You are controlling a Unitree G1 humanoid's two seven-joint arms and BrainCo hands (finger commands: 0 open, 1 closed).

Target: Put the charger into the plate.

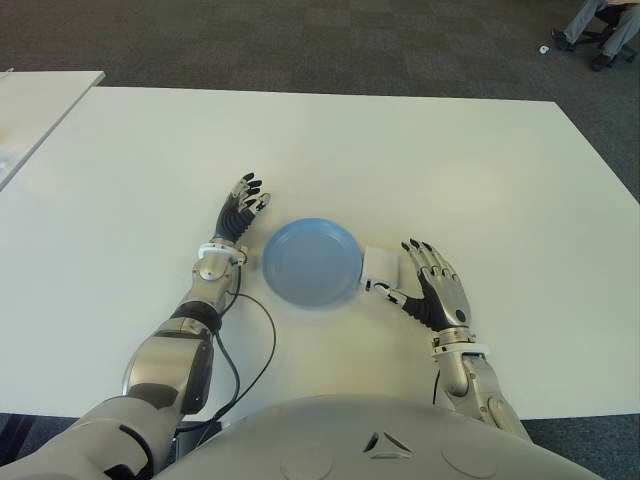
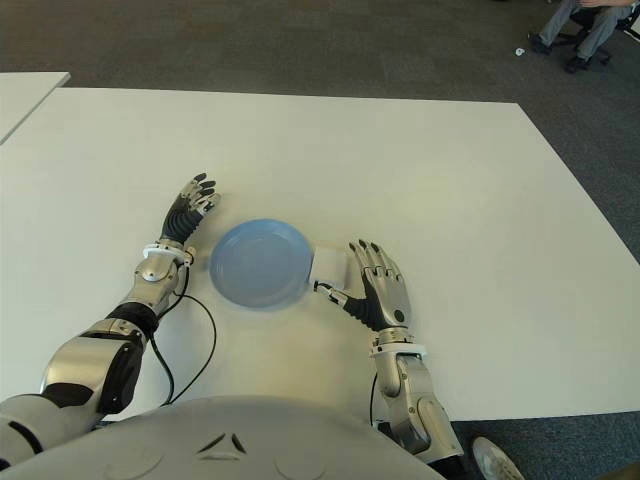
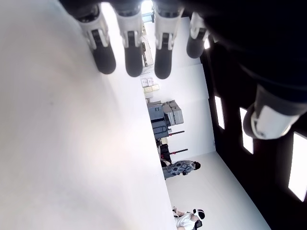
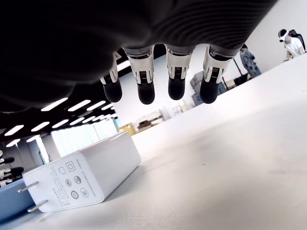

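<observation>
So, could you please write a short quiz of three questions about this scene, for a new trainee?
1. True or false: the charger already lies inside the blue plate.
2. Which hand is closer to the charger? A) left hand B) right hand
3. Fill in: in the right wrist view, the charger's metal prongs point toward the ____.

Key:
1. False. It lies on the white table, just beside the plate's rim on the robot's right.
2. B. Its open fingers are next to the charger and hold nothing.
3. Plate.
</observation>
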